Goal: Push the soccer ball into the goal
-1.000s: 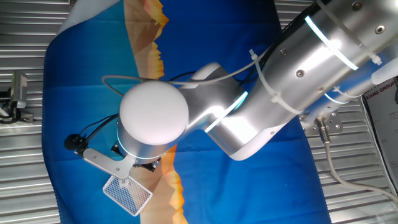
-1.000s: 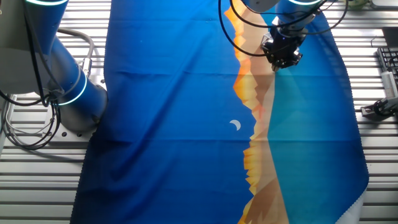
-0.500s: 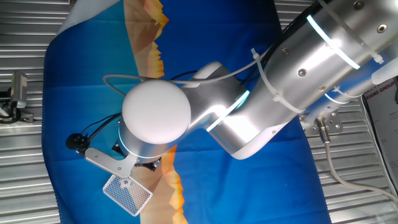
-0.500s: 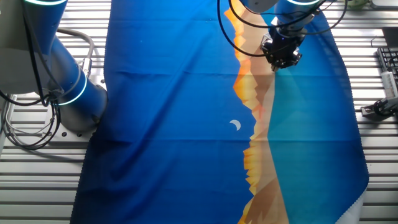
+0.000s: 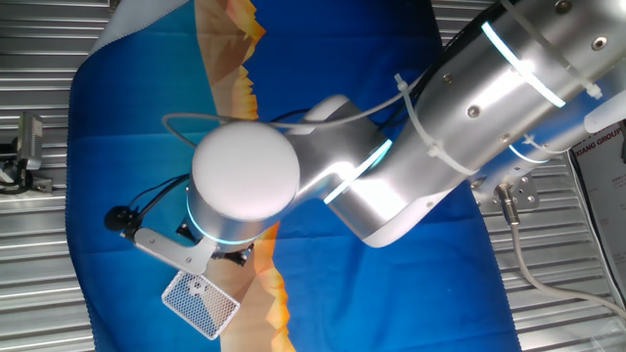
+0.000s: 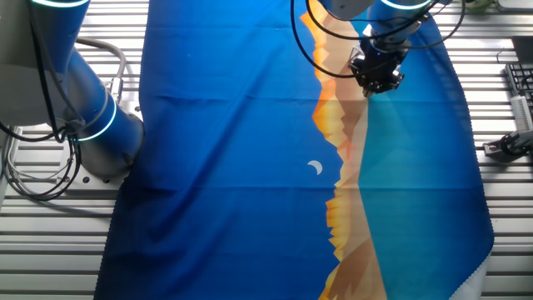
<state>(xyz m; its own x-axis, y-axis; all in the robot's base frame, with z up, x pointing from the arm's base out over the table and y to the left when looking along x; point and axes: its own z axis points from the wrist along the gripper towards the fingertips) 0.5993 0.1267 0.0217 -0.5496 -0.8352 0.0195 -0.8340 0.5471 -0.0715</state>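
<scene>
Blue printed cloth (image 6: 233,167), with an orange mountain band and a small white crescent (image 6: 315,168), covers the ribbed metal table (image 6: 50,250) in the other fixed view. Nearest on the left of that view stands the arm's silver base column (image 6: 67,100) with a glowing cyan ring. At the far end of the cloth, the gripper (image 6: 379,71) hangs low over the orange band, black cables looping above it; its fingers are too dark and small to resolve, so whether the claw is released or clenched cannot be told. In one fixed view, the goal (image 5: 200,303) lies on the cloth near the lower edge, its white frame and fine mesh tilted diagonally. Just above it sits a grey bracket (image 5: 171,251) with a black camera knob (image 5: 118,220), attached below the arm's white round wrist cap (image 5: 245,178). The cap and the large silver arm link (image 5: 469,117) hide the gripper here. The soccer ball is visible through the goal's mesh.
</scene>
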